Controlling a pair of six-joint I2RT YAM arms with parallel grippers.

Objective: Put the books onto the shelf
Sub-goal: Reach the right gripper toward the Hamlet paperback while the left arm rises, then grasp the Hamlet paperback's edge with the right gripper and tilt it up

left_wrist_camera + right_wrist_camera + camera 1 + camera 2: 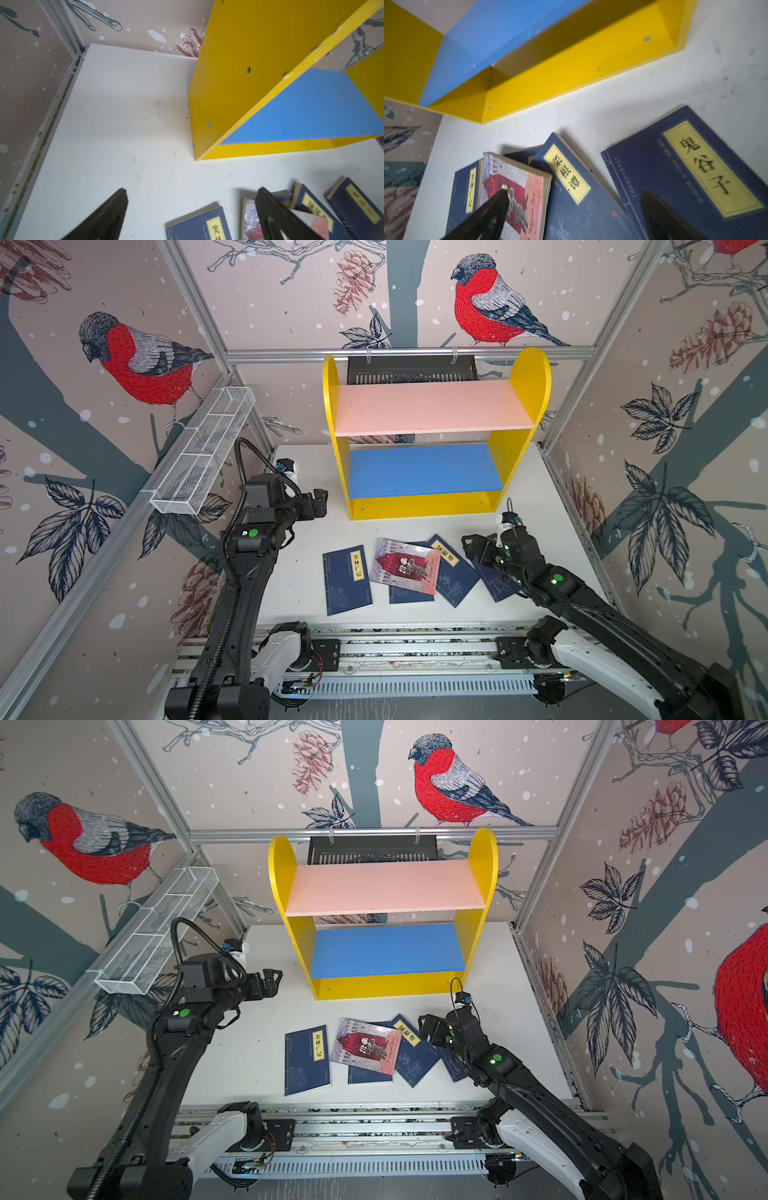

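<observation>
left end effector [320,502] and right end effector [468,545] both spread wide, empty. thin navy and lilac paperback books [405,566] lie overlapped on white worktop [307,556] before yellow two-tier shelf [530,381]; i'd pinch an overhanging edge first.

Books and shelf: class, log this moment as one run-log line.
books: five, flat on table, some overlapping | shelf: both boards bare | jaws: both open, holding nothing | stage: no book placed yet
</observation>
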